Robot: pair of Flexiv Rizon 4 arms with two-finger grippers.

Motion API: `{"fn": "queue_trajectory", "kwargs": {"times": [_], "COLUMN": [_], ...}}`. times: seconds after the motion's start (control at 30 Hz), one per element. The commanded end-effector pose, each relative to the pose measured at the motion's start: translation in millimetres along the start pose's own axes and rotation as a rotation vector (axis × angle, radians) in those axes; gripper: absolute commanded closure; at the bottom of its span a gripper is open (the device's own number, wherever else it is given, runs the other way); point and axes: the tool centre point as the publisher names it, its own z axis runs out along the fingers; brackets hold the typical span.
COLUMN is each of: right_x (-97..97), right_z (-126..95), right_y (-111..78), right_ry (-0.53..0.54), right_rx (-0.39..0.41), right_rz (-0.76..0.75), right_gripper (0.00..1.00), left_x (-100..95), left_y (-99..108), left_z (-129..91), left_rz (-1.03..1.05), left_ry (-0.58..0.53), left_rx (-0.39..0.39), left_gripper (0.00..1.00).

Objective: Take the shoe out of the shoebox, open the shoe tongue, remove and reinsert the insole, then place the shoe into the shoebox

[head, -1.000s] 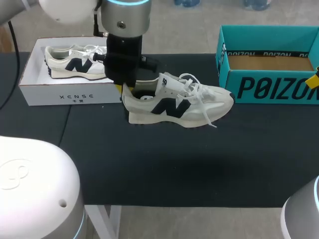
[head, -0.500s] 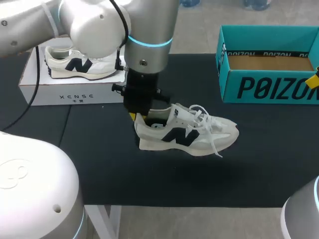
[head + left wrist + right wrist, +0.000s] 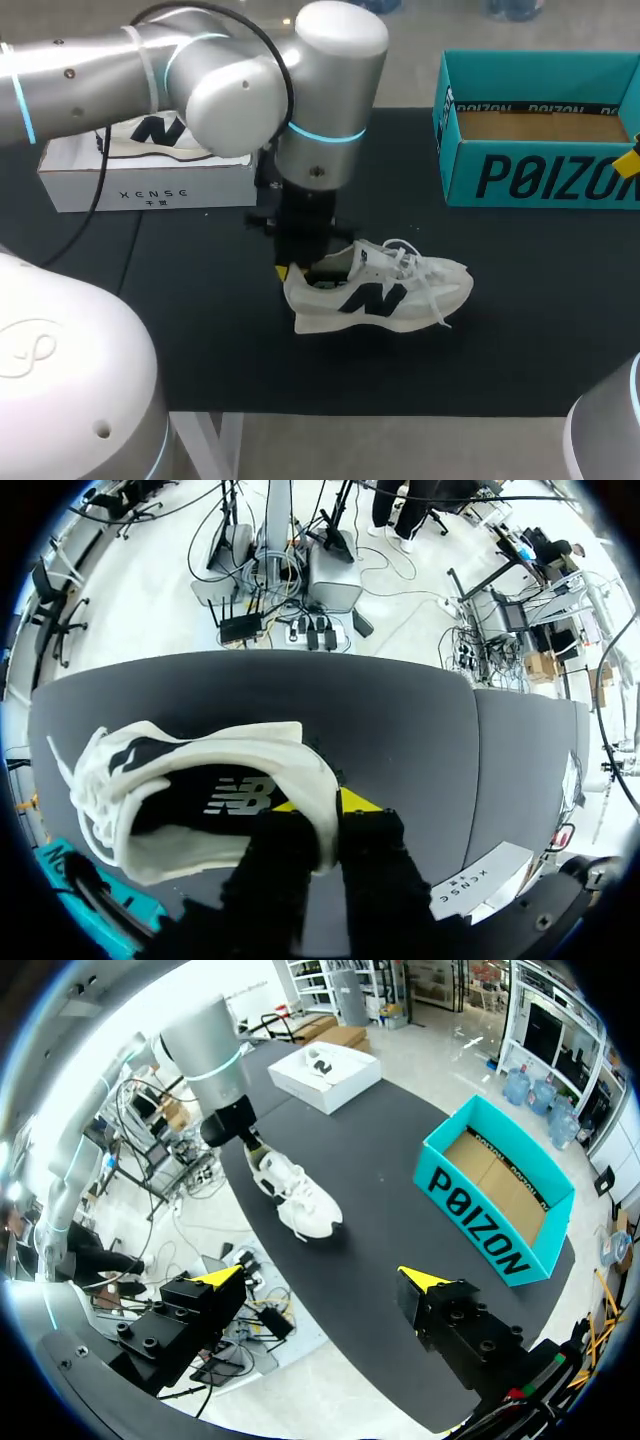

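Observation:
A cream sneaker (image 3: 385,295) with a dark side logo sits low over the black mat (image 3: 520,330), toe pointing right; I cannot tell whether its sole touches. My left gripper (image 3: 293,270) is shut on the sneaker's heel collar. In the left wrist view the gripper (image 3: 322,808) pinches the heel rim of the sneaker (image 3: 190,800), and the insole with its printed logo shows inside. My right gripper (image 3: 320,1278) is open and empty, high above the table's right front, far from the sneaker (image 3: 298,1198). One of its fingertips (image 3: 630,163) shows at the head view's right edge.
A white shoebox (image 3: 140,182) at the back left holds a second sneaker (image 3: 150,135), partly hidden by my left arm. An open teal box (image 3: 540,175) stands at the back right. The same white shoebox (image 3: 325,1075) and teal box (image 3: 500,1195) show in the right wrist view.
My left arm has carried the sneaker by its heel away from the white shoebox, toward the front and slightly right, and lowered it to the mat's middle. The right gripper has not moved.

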Motion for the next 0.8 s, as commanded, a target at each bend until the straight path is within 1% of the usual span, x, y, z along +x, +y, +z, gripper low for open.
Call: {"fn": "queue_trajectory", "kwargs": {"times": [0.03,0.1,0.17,0.2,0.27,0.33,0.67,0.8], "right_x": [-1.5,-1.5,-1.5,-1.5,-1.5,-1.5,-1.5,-1.5], "right_z": [0,0,0,0,0,0,0,0], "right_y": [2.3,2.3,2.3,2.3,2.3,2.3,2.3,2.3], "right_ry": [0.002,0.002,0.002,0.002,0.002,0.002,0.002,0.002], "right_rx": [0.006,0.006,0.006,0.006,0.006,0.006,0.006,0.006], "right_rz": [0.001,0.001,0.001,0.001,0.001,0.001,0.001,0.001], "right_gripper": [0.00,0.00,0.00,0.00,0.00,0.00,0.00,0.00], "left_x": [-10.1,-13.0,-15.4,-16.3,-18.6,-19.9,-21.7,-25.3], "left_y": [2,1,1,1,3,5,17,20], "left_z": [19,26,33,35,41,45,41,43], "left_rz": [0.013,0.018,0.026,0.039,0.038,0.049,0.070,0.082], "left_ry": [0.002,0.010,0.020,0.009,0.035,0.046,0.066,0.083], "left_rx": [-0.013,-0.015,-0.038,-0.029,-0.052,-0.058,-0.125,-0.135], "left_gripper": [1.00,1.00,1.00,1.00,1.00,1.00,1.00,1.00]}}
